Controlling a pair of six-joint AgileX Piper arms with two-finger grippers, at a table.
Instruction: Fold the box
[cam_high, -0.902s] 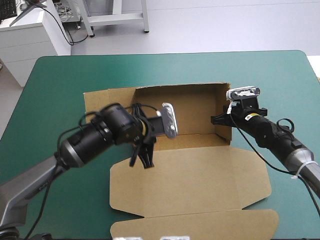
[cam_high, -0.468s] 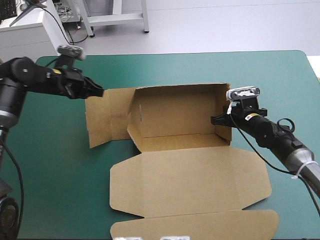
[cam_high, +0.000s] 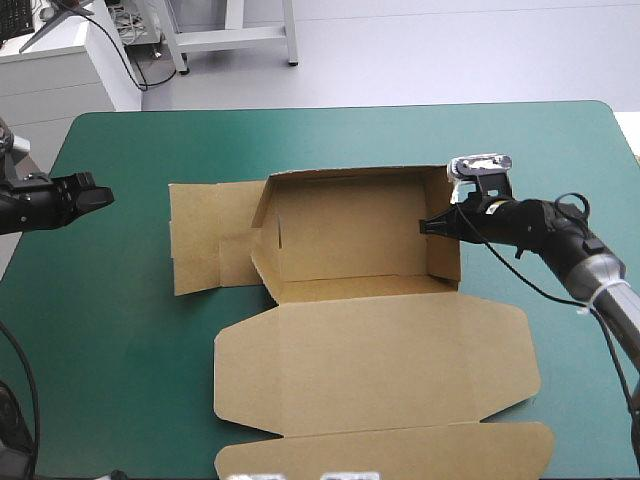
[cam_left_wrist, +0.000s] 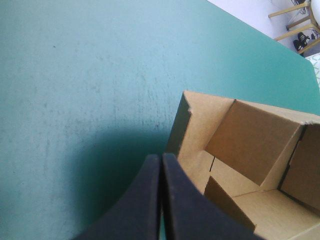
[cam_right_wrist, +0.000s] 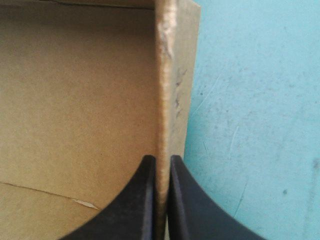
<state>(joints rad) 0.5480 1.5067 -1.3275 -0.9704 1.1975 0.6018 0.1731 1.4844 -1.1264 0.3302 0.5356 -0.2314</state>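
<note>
One brown box (cam_high: 340, 235) lies near the middle of a bench (cam_high: 150, 350) with a teal-green cover. It stands as an open tray with three raised walls I can count: far, left and right. Its one lid (cam_high: 375, 365) lies flat toward the near edge, and one flap (cam_high: 205, 235) stands upright on the left. I have two end effectors, each with two black fingers. My right end effector (cam_high: 428, 225) pinches the box's right wall (cam_right_wrist: 167, 75), its fingers nearly closed with the thin board edge between them. My left end effector (cam_high: 105, 196) hangs over the bench's left edge, well apart from the flap, its fingers pressed together in a point and gripping nothing.
</note>
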